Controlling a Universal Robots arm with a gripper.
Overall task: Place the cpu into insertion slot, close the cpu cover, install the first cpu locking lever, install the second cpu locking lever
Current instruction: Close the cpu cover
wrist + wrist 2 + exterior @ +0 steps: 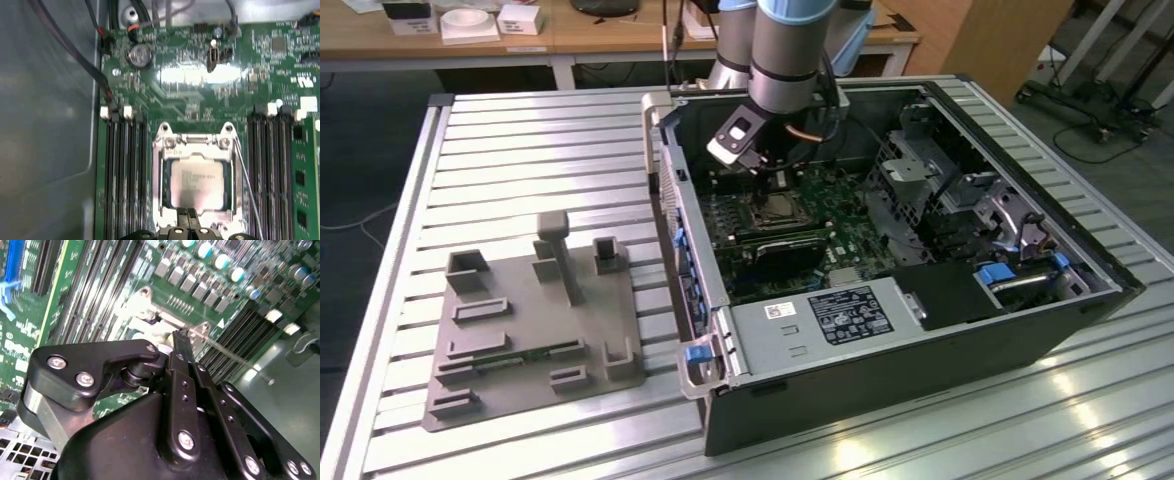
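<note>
Your gripper (189, 216) is pinched closed, the cpu (196, 182) seated under the cpu cover (196, 144) just ahead of its tips; expect the thin locking lever (247, 185) alongside to be springy, slippery wire, so engage its free end.

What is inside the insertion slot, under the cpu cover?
The cpu lies there, its metal top showing through the window of the cpu cover. The frame covers its edges, and the gripper hides one side.

arm (781, 70): grey tube, light-blue caps | claw (177, 340): matte black, silver screws
</note>
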